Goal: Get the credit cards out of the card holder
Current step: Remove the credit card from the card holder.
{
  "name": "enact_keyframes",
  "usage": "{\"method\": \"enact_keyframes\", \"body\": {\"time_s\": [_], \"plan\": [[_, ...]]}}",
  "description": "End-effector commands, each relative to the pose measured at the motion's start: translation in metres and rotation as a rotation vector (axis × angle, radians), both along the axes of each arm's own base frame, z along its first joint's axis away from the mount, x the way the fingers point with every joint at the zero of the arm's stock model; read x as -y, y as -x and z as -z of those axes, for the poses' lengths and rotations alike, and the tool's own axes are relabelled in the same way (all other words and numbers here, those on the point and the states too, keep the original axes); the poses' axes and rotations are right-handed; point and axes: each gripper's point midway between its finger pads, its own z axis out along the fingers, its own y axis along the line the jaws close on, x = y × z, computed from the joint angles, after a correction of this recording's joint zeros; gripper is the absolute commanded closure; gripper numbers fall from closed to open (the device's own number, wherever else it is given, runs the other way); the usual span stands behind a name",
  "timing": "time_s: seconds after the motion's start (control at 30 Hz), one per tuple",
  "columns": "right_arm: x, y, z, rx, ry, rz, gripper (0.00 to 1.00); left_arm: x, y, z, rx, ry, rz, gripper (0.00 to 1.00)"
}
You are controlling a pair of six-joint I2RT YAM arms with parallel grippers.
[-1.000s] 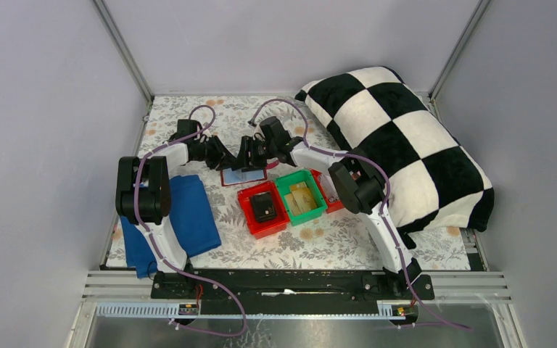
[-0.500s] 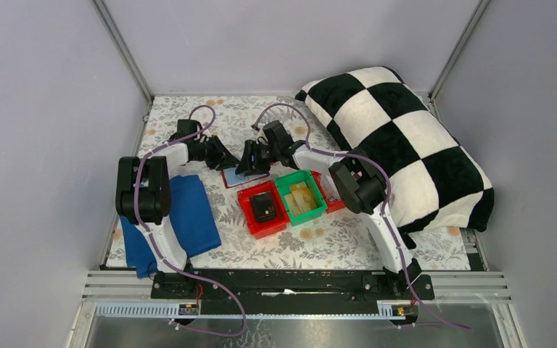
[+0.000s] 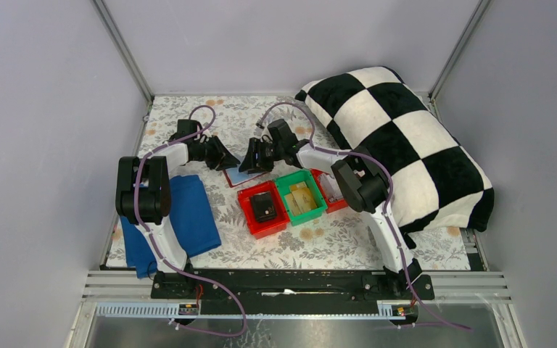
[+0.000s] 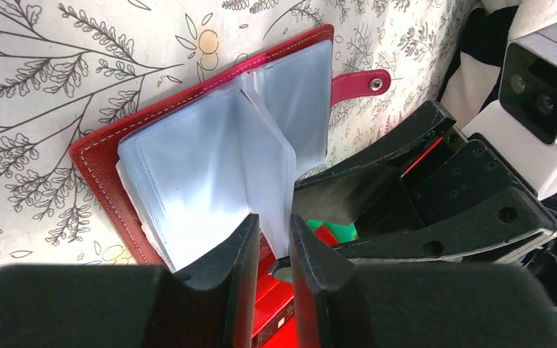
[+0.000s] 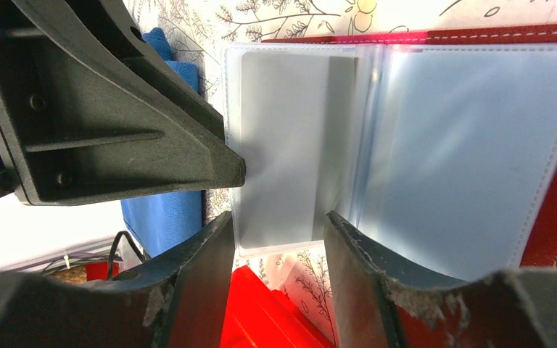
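The dark red card holder (image 3: pixel 236 176) lies open on the floral cloth between my two grippers. Its red cover (image 4: pixel 101 156) and strap tab (image 4: pixel 362 85) frame a fan of pale clear sleeves (image 4: pixel 203 159). My left gripper (image 4: pixel 274 239) is shut on the edge of one raised sleeve. A greyish credit card (image 5: pixel 290 138) sits inside that sleeve. My right gripper (image 5: pixel 279 239) is open, its fingers either side of the sleeve's lower edge without touching it. The left gripper's finger (image 5: pixel 152 138) meets the sleeve's left edge.
A red bin (image 3: pixel 252 217) with a black box stands just in front of the holder, with a green bin (image 3: pixel 318 190) of yellow-tan items beside it. A blue cloth (image 3: pixel 188 214) lies at the left. A checkered pillow (image 3: pixel 399 138) fills the right.
The right gripper has moved a little to the right, away from the left gripper. Less of the holder's open face shows from above. The left arm has held still.
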Motion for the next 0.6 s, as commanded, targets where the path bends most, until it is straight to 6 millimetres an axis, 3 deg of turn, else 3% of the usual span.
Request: {"method": "enact_keyframes", "body": {"time_s": [0.0, 0.2, 0.4, 0.57], "plan": [[0.004, -0.008, -0.034, 0.051, -0.047, 0.01, 0.45, 0.002, -0.005, -0.009, 0.048, -0.001, 0.024, 0.73], [0.006, -0.01, -0.032, 0.046, -0.048, 0.015, 0.46, 0.002, -0.007, -0.012, 0.06, 0.002, 0.026, 0.68], [0.006, -0.009, -0.028, 0.038, -0.047, 0.016, 0.46, 0.003, -0.008, -0.018, 0.08, 0.01, 0.027, 0.56], [0.007, -0.01, -0.028, 0.035, -0.049, 0.018, 0.46, 0.0, -0.011, -0.026, 0.116, 0.011, 0.002, 0.55]]}}
